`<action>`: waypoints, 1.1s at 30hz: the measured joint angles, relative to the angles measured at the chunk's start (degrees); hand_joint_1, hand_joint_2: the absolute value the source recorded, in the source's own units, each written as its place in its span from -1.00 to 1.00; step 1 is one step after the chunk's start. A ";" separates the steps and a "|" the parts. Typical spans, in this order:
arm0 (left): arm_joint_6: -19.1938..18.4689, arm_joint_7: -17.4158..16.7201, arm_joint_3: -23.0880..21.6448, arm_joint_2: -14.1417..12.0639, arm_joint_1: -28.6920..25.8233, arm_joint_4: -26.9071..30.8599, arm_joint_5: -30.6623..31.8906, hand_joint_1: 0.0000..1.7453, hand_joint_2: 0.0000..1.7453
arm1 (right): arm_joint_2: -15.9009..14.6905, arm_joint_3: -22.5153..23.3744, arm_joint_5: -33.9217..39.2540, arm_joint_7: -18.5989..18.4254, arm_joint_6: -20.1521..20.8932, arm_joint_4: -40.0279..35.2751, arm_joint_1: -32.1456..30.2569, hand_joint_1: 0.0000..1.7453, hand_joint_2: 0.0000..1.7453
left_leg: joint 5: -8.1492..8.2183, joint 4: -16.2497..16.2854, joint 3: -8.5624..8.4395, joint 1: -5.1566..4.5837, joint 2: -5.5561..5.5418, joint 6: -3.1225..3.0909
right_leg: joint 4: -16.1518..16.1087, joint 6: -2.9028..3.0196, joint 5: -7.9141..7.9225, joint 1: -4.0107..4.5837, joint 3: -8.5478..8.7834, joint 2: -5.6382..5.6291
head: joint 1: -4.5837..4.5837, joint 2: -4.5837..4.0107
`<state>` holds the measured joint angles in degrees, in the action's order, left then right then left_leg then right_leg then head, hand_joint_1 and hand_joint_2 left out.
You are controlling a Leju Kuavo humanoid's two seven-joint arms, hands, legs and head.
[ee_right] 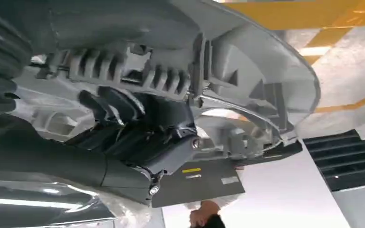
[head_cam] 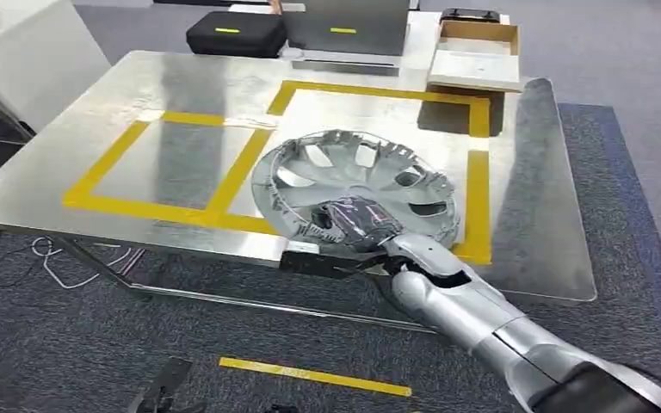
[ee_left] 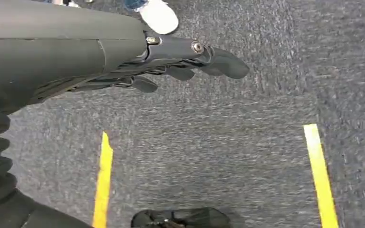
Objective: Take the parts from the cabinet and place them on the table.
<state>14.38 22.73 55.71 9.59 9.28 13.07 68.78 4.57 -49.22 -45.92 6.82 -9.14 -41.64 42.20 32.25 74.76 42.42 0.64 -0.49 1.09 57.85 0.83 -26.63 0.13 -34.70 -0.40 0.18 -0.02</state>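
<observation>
cardboard box (head_cam: pixel 475 53) | black case (head_cam: pixel 235 33) (both beyond hubcap (head_cam: pixel 357 176)) | table (head_cam: pixel 172 86)

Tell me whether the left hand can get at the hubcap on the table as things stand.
Probably not right away. The left hand hangs open over the carpet, low beside the body, while the hubcap sits on the table, held by the right hand. Nothing blocks the way; the arm would have to rise first.

My steel table (head_cam: pixel 120 103) stood on grey carpet (head_cam: pixel 69 344), its top marked with yellow tape rectangles (head_cam: pixel 151 206). The silver hubcap (head_cam: pixel 353 176) lay inside the right-hand rectangle, and an open cardboard box (head_cam: pixel 475 56) sat at the far edge.
</observation>
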 joint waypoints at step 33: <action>2.25 -1.22 -0.02 -0.11 -0.82 0.00 -2.36 -1.00 -1.00 | 0.46 4.00 0.92 0.83 -0.26 -10.47 0.03 -1.00 -1.00 | -5.66 -11.50 -6.20 0.45 0.18 0.38 | 0.23 -0.37 -0.25 -0.21 0.53 -0.26 | -0.15 0.00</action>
<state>16.63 21.51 55.69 9.49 8.46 13.07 66.42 5.03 -45.22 -45.00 7.65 -9.40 -52.11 42.23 26.59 63.26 36.22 1.09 -0.32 1.47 58.09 0.46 -26.88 -0.08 -34.17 -0.66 0.02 -0.02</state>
